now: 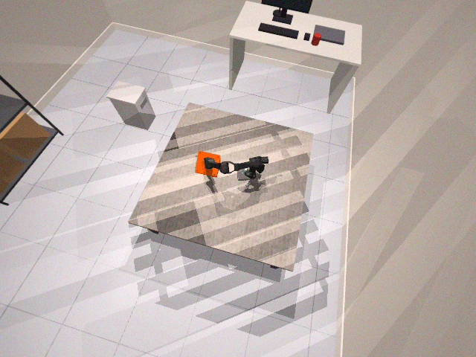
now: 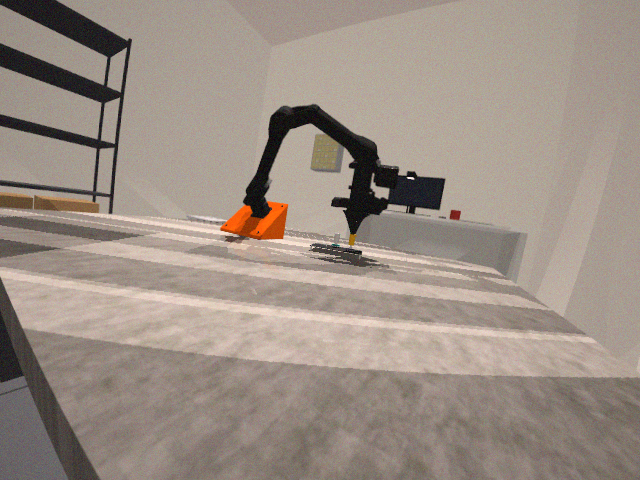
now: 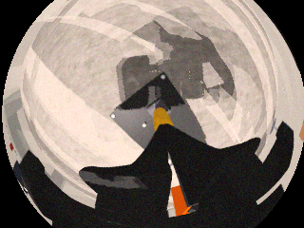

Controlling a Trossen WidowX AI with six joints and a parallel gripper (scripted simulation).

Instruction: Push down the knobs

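Note:
The dark circuit board [image 1: 242, 177] [image 2: 321, 248] [image 3: 130, 123] stands low over the table. A yellow knob [image 2: 352, 239] [image 3: 161, 117] is upright near the board's far end from the arm's base. My gripper [image 2: 353, 234] [image 3: 163, 128] is shut, with nothing seen between its fingers. Its joined tips are right over the yellow knob's top and appear to touch it. A pale knob [image 2: 337, 236] stands upright over a teal potentiometer [image 2: 336, 244]. The fingers hide it in the wrist view. The yellow knob's potentiometer and any gap under the knob are too small or hidden to judge.
The orange wedge base [image 1: 201, 169] [image 2: 275, 222] carries the arm at one side of the table [image 1: 245, 226] [image 2: 320, 330]. A white desk [image 1: 253, 17] with a monitor, a keyboard and a red cup [image 1: 316, 39] [image 2: 454, 214] stands beyond the table.

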